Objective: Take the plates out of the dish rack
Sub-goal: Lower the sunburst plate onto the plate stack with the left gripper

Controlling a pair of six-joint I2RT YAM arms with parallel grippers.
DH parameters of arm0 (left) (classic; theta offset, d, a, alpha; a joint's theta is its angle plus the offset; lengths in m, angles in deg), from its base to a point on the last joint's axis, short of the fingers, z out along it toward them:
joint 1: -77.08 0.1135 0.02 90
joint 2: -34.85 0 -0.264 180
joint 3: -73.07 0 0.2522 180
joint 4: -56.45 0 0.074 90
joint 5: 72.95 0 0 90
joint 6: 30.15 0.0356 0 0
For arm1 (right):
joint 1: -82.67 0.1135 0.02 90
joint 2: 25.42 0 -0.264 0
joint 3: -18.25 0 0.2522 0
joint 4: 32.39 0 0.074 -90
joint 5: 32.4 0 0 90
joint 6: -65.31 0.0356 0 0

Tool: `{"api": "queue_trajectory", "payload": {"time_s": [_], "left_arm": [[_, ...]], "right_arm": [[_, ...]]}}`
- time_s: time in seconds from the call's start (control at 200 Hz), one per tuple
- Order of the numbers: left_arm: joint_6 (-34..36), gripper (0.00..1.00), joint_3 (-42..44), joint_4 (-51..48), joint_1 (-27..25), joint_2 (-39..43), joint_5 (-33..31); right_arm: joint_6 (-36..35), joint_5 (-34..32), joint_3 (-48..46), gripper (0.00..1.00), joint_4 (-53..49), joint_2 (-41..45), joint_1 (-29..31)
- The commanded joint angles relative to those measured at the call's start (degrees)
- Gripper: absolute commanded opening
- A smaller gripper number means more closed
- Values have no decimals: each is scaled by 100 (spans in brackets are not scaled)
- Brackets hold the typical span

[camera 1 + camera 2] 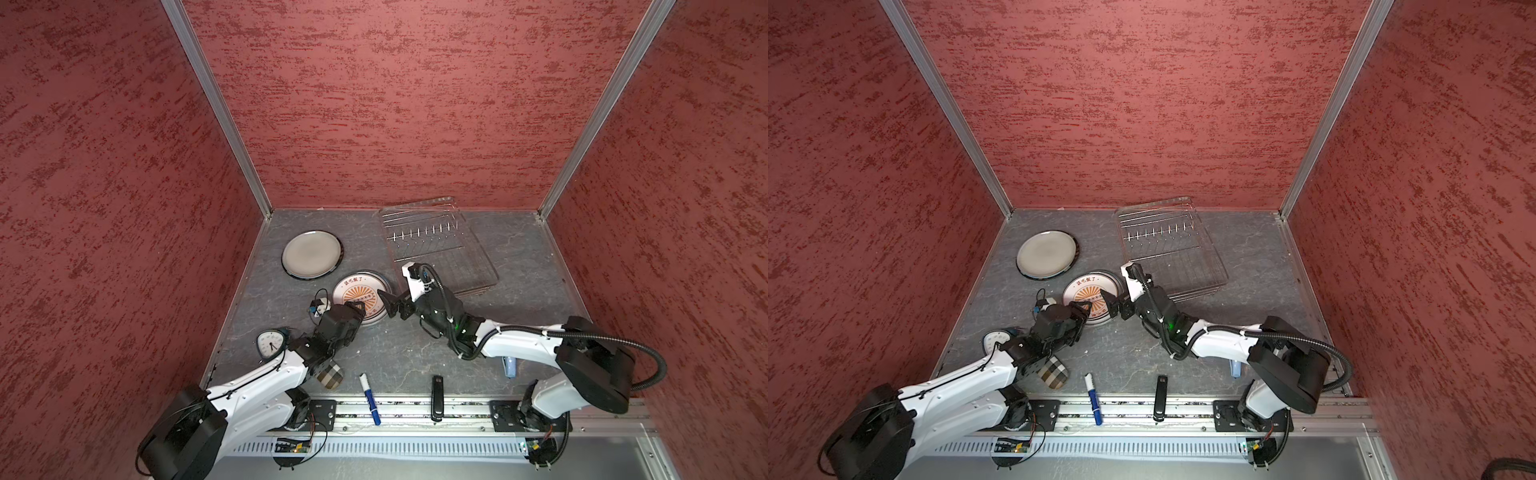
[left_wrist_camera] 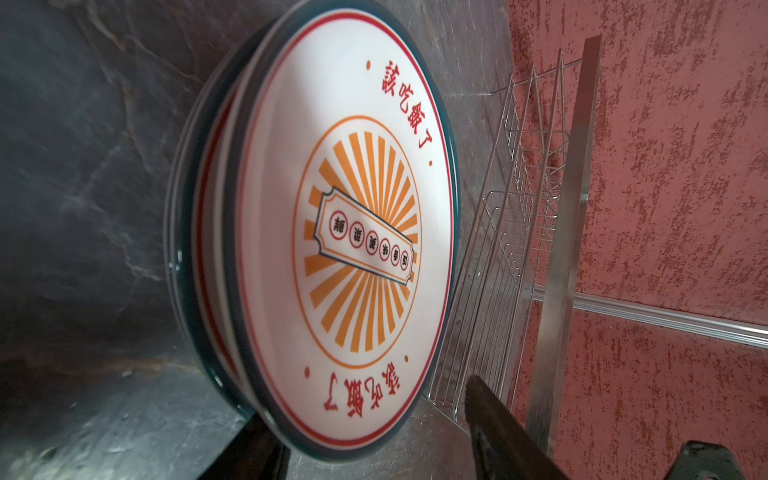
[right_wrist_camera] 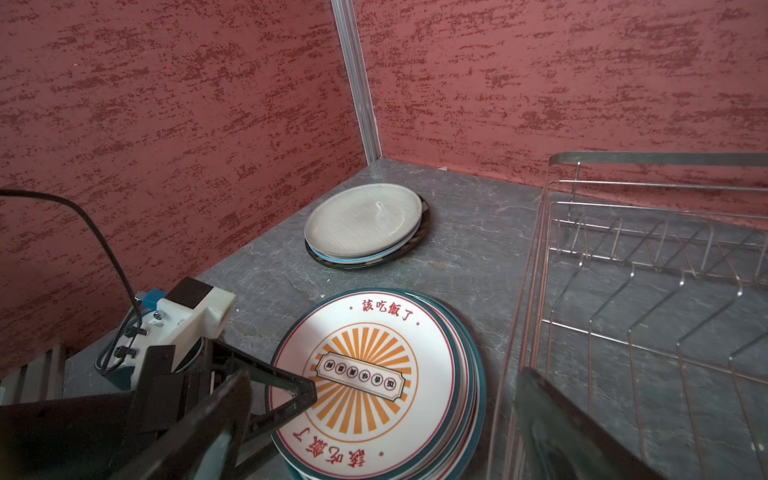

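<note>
- Two stacks of plates lie flat on the counter (image 1: 415, 353) and none stands in the dish rack (image 1: 436, 249). The sunburst stack (image 1: 360, 291) is in the middle, and the grey-topped stack (image 1: 311, 254) is apart from it to the far left.
- The dish rack sits just right of and beyond the sunburst stack, with its prongs bare in both top views.
- My left tool (image 1: 360, 309) is at the near-left rim of the sunburst stack. It is spread, and the rim of the top plate (image 2: 353, 232) passes between its fingers (image 2: 494, 415). In the left wrist view I see a clear gap on one side, so I judge it is not pinching the plate.
- My right tool (image 1: 390, 305) is at the right rim of the same stack, pointing left at it. It is spread wide with nothing between its jaws.
- The stack lies between my two tools, far-right of the left one and left of the right one. The left tool is the closer, since it straddles the rim.
- The plates are round and have no long axis. What counts is that they lie flat and that the rim faces my left tool.
- With the rack bare, I judge unloading is all but done. The next move is to draw my left tool back near-left, clear of the rim, without dragging the top plate.
- The clock (image 1: 270, 344) stands just near-left of that wrist, so the way back is tight.
</note>
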Motion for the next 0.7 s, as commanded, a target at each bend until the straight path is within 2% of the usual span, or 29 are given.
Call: {"api": "queue_trajectory", "payload": {"time_s": [0.0,0.215,0.696], "left_arm": [[141,68,-193,122,12,-57,278],[7,76,-158,-78,12,58,244],[-86,79,-5,-306,21,456,122]], "right_arm": [[-56,-154,-53,99,200,131,46],[-50,-162,-105,99,244,148,53],[-42,-187,-123,99,270,113,46]]}}
